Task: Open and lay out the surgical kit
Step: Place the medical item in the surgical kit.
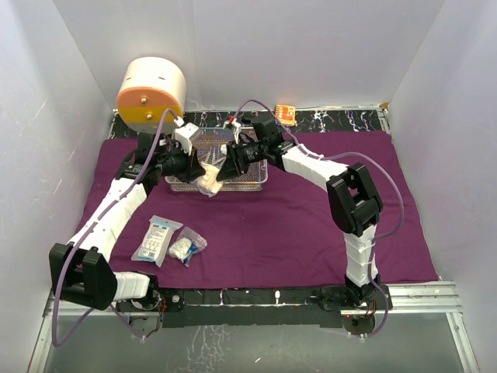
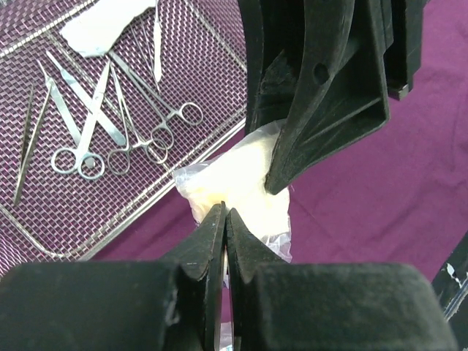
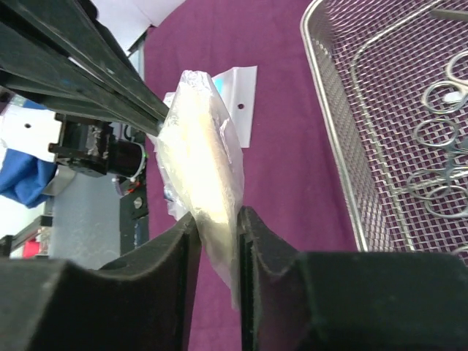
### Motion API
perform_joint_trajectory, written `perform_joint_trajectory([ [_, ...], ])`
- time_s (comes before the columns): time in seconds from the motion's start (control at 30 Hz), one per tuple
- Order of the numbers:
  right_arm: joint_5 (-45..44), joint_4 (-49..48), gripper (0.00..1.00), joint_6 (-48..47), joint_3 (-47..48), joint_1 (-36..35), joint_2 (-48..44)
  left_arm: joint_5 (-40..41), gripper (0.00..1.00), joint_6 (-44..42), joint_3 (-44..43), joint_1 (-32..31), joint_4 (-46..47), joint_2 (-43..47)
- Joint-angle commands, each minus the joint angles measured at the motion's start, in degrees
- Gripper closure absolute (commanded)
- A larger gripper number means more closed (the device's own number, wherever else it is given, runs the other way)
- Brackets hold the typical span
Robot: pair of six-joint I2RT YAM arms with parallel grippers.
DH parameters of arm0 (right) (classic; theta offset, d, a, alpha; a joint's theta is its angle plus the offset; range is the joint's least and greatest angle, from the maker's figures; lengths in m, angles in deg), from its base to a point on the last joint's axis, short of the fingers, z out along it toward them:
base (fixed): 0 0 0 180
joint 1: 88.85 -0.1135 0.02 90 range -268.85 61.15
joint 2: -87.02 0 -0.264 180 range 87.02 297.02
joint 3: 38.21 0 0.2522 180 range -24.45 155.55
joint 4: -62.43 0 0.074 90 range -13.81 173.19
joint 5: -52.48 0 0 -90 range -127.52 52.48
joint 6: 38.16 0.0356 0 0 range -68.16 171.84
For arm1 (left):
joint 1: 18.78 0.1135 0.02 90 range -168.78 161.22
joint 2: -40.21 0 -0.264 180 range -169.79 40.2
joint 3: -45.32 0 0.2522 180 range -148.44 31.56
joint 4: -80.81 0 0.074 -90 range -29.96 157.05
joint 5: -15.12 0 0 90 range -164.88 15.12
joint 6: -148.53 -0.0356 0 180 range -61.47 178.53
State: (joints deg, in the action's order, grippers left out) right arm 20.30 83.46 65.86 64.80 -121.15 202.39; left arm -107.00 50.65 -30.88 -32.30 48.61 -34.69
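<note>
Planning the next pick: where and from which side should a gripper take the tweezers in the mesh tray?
Probably mid-length, from straight above, jaws across the narrow width: the tweezers lie flat on the mesh tray, long and slim.

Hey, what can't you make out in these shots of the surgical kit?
Top view: most of what lies in the wire-mesh tray, under the left arm and right arm.
Top view: print on the flat packet, too small to read.
Left wrist: far end of the gauze packet, behind the right gripper.
Right wrist: most of the tray, cut off at the right edge.
</note>
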Motion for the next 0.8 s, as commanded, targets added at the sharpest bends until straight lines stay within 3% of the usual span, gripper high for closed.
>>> perform_joint_trajectory([
  [0.0, 4.4, -4.3, 0.82, 0.8, 3.0, -1.3, 0.5, -0.3, 1.00, -0.6, 2.0, -0.3, -1.5, 3.3],
  [0.07, 4.3, -4.0, 0.89, 0.1, 2.2, -1.8, 0.4, 0.5, 1.00, -1.4, 2.2, -0.3, -3.3, 4.0],
  [0.23, 1.2, -0.9, 0.94, -5.1, -2.5, -5.8, -1.9, 8.8, 0.51, -3.5, 0.2, -0.2, -9.4, 6.4],
  [0.37, 0.1, -2.9, 0.95, -5.4, -8.5, -10.9, -3.5, 19.3, 0.30, -3.6, -0.3, 0.9, -8.9, 11.0],
  [0.6, -0.6, -11.1, 0.96, 0.9, -11.7, -18.1, -2.6, 23.5, 0.22, 2.0, -3.1, 13.3, -7.8, 11.8],
  [0.77, -1.4, -12.3, 0.97, 4.5, -7.4, -20.6, 2.3, 23.4, 0.21, 4.0, -4.9, 17.0, -7.9, 10.5],
])
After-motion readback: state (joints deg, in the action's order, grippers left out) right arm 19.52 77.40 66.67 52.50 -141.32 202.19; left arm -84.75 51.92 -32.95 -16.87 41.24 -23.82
